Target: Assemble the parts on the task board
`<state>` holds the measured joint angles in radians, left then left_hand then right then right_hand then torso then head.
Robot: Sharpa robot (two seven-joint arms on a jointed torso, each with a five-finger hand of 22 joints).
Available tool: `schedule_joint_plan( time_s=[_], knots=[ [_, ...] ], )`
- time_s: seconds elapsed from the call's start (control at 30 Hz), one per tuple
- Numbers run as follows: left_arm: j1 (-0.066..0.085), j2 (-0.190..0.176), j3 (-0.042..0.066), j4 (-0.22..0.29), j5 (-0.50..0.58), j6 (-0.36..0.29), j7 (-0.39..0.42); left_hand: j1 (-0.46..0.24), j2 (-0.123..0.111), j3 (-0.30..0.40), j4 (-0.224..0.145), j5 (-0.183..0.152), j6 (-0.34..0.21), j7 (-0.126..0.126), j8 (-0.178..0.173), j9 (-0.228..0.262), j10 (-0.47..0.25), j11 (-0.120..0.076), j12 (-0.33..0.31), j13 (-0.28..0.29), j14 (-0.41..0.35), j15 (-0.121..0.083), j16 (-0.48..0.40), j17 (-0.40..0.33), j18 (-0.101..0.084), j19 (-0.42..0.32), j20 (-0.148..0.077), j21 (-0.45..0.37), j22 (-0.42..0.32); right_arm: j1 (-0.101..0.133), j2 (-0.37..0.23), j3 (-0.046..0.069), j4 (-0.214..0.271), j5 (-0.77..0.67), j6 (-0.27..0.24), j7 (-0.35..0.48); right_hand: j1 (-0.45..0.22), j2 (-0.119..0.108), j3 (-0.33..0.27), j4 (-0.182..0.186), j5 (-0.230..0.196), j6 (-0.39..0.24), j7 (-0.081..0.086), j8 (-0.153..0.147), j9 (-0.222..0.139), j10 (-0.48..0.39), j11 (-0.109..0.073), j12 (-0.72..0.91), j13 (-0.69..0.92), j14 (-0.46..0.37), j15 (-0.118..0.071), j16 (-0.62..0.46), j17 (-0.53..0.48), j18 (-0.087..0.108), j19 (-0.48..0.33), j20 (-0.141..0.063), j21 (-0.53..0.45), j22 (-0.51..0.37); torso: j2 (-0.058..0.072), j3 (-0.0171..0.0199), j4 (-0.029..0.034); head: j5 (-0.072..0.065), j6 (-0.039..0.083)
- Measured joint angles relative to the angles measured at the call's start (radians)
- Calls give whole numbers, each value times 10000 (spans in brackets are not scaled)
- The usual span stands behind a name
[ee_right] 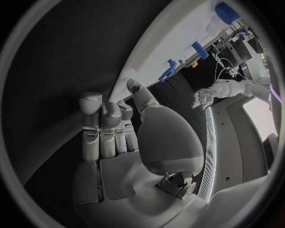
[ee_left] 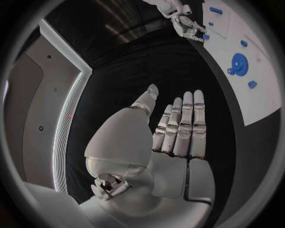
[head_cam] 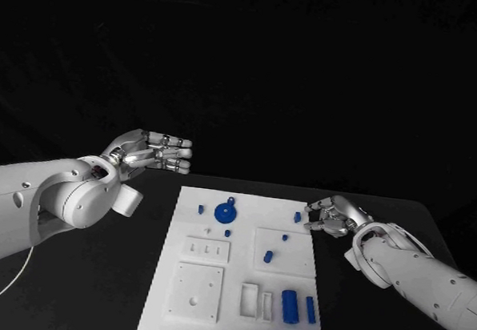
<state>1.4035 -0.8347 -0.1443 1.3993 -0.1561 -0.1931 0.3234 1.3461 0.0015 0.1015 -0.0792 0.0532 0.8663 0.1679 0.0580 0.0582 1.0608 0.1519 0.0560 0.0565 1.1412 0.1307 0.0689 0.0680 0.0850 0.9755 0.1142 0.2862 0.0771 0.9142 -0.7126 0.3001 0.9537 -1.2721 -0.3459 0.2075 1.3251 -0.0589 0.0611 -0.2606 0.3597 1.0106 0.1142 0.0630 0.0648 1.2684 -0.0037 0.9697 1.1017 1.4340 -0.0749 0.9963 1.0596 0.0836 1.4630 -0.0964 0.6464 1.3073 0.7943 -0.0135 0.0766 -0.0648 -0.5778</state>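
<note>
Black tabletop (head_cam: 86, 277) and black backdrop surround the work, with the white rectangular task board (head_cam: 236, 326) lying in the middle of the table between the two arms.

The left silver hand (head_cam: 153, 153) hovers off the board's far left corner, above bare table, its fingers straight and held together with the thumb alongside; it grasps nothing, as the left wrist view (ee_left: 178, 128) confirms. The right silver hand (head_cam: 330, 216) sits just beside the board's far right edge, fingers loosely curled, with nothing visibly in them; in the right wrist view (ee_right: 113, 128) the fingers stand upright and empty.

On the board, near the far edge, a round blue disc part (head_cam: 226, 214) lies flat, with a small blue peg (head_cam: 200, 208) to its left and another small blue piece (head_cam: 298, 217) close to the right hand's fingertips. A short blue pin (head_cam: 267, 256) stands in a raised white square further in. Toward the near end, two long blue bars (head_cam: 290, 305) lie side by side next to white rectangular frames (head_cam: 249, 302), and a white square plate (head_cam: 197, 291) with holes sits to their left.
</note>
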Motion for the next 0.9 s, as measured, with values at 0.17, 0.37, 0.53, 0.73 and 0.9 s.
schedule_joint_plan(
  time_s=[0.17, 0.37, 0.53, 0.73, 0.9],
  knots=[
    [-3, 6, 0, -1, -11, 19, 0, 0, 0, 0, 0, 0, 0, 0, 0, 0, 0, 0, 0, 0, 0, 0, 0, 0, 0, 0, 0, 0, 0, -57, 151, 11, -153, 4, 0, -16, -1, 0, -28, 29, -111, -5, 4, 0, 0, 1, 1, -34, 0, 0, 0, 0, 16, -3, 0, 0, 0, 0, 14, 4, 16, 13, -28],
    [-5, 11, 0, -15, -40, 20, -8, 0, 0, -41, -41, 0, 0, 0, 0, 0, 0, 0, 0, 0, 0, 0, 0, 0, 0, 0, 0, -44, 0, -54, 254, 40, -233, 23, 0, 6, -1, 0, -54, 55, -111, -33, -1, -2, 0, 1, 0, -34, 0, 0, 0, 0, 16, -3, 0, 0, 0, 0, 25, 1, 48, 35, -54],
    [-7, 11, 0, -19, -64, 20, -18, 0, 0, -41, -41, 0, 0, 0, 0, 0, 0, 0, 0, 0, 0, 0, 0, 1, 0, 0, 0, -44, 1, -54, 272, 42, -246, 24, 4, 26, -52, 51, -56, 57, -151, -36, 1, -5, 2, 2, 0, -34, 7, 0, 0, 1, 44, -3, 0, 0, 0, 0, 30, -3, 56, 22, -76],
    [-7, 14, 0, -23, -76, 20, -26, 0, 0, -41, -41, 0, 0, 0, 0, 0, 0, 0, 0, 0, 0, 0, 0, 0, 0, 0, 0, -44, 1, -64, 278, 41, -174, 1, 55, 33, -52, 51, -84, 29, -150, 137, -18, -14, 0, 3, 0, -35, 7, -33, 33, 1, 43, -2, 1, 0, 0, 0, 32, -1, 37, 87, -97],
    [-7, 20, 0, -31, -82, 20, -37, 0, 0, -41, -41, 0, 0, 0, 0, 0, 0, 0, 0, 0, 0, 0, 0, 1, 0, 0, 0, -44, 1, -64, 293, 40, -157, -36, 94, 42, -50, 182, -70, 13, -315, 205, -17, -25, -5, -32, 37, -35, 14, -33, 34, 1, 43, -2, -5, 6, 0, 0, 28, 0, 35, 126, -110]
  ],
)
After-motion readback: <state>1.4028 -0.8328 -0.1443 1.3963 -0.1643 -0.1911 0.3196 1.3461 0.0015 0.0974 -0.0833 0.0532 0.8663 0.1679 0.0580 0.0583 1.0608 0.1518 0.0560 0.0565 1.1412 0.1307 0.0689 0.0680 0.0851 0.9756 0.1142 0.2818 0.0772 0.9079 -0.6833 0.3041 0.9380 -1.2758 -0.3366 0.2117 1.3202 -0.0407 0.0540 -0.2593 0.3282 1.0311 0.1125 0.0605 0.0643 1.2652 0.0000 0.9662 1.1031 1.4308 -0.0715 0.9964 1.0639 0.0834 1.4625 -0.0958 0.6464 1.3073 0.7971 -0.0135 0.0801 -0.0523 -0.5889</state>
